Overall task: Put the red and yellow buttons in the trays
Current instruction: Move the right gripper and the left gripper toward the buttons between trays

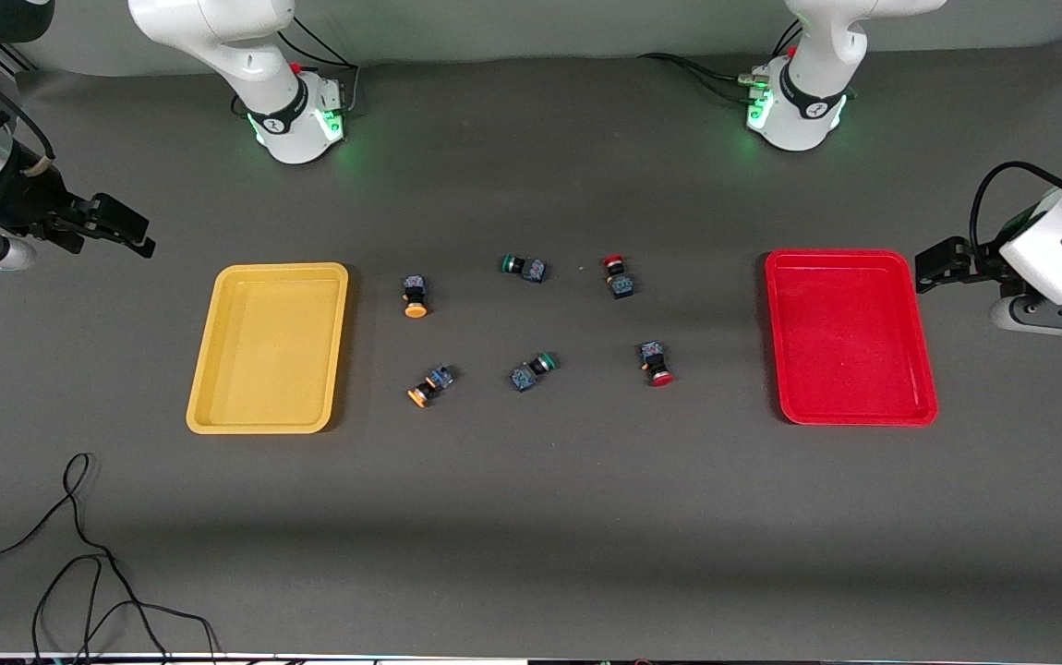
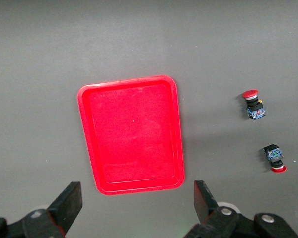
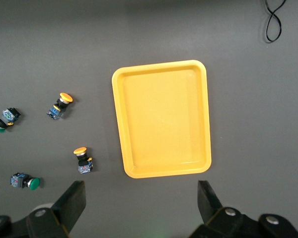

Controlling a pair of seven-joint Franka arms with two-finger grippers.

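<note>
The yellow tray lies toward the right arm's end and the red tray toward the left arm's end, both empty. Between them lie two yellow buttons beside the yellow tray and two red buttons beside the red tray. My right gripper is open and empty, up over the table by the yellow tray. My left gripper is open and empty, up beside the red tray. Both hold nothing in the wrist views: left gripper, right gripper.
Two green-capped switches lie in the middle between the yellow and red buttons. A black cable loops on the table near the front camera at the right arm's end.
</note>
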